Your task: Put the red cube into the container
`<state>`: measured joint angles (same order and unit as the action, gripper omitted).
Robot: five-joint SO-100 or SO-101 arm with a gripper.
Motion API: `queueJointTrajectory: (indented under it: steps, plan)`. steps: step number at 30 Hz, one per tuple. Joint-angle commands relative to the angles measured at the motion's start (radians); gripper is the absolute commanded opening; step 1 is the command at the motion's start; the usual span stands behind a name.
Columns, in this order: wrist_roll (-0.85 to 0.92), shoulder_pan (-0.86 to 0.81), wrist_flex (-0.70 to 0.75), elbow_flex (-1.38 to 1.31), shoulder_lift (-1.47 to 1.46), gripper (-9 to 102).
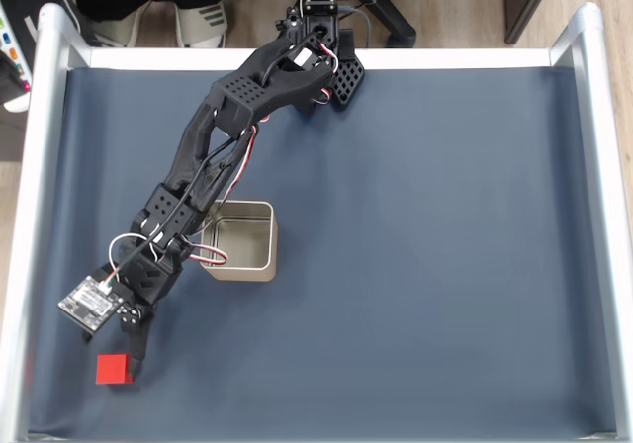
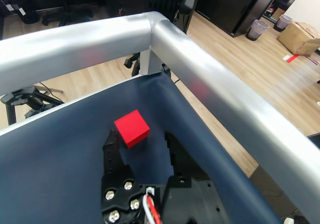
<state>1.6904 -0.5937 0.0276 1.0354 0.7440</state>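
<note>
The red cube point(image 1: 112, 369) rests on the dark blue mat near the front left corner in the fixed view. My gripper point(image 1: 117, 350) is low, just behind it, pointing at the front rail. In the wrist view the gripper point(image 2: 140, 136) is open, and the red cube point(image 2: 131, 128) lies at the tips of the two black fingers point(image 2: 111, 149), close to the left one. The container point(image 1: 244, 247), a square silver tin with no lid and nothing in it, stands on the mat to the right of my forearm, farther back than the cube.
Silver metal rails point(image 1: 22, 265) frame the mat, and two of them meet in a corner point(image 2: 150, 26) just beyond the cube. My arm runs from its base point(image 1: 321, 28) at the back edge, passing the tin's left side. The mat's right half point(image 1: 445, 265) is bare.
</note>
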Motion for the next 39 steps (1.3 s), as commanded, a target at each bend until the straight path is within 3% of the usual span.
queueJointTrajectory:
  steps: [1, 13, 22, 32, 39]
  plan:
    - [0.009, 0.0, -0.031, -0.064, 0.003, 32]
    - [-0.043, 0.009, -0.164, -0.084, -0.063, 27]
    - [-0.037, 0.011, -0.166, -0.1, -0.069, 18]
    - [0.006, 0.006, -0.166, -0.064, -0.063, 16]
    - [0.035, 0.009, -0.16, -0.04, -0.046, 0]
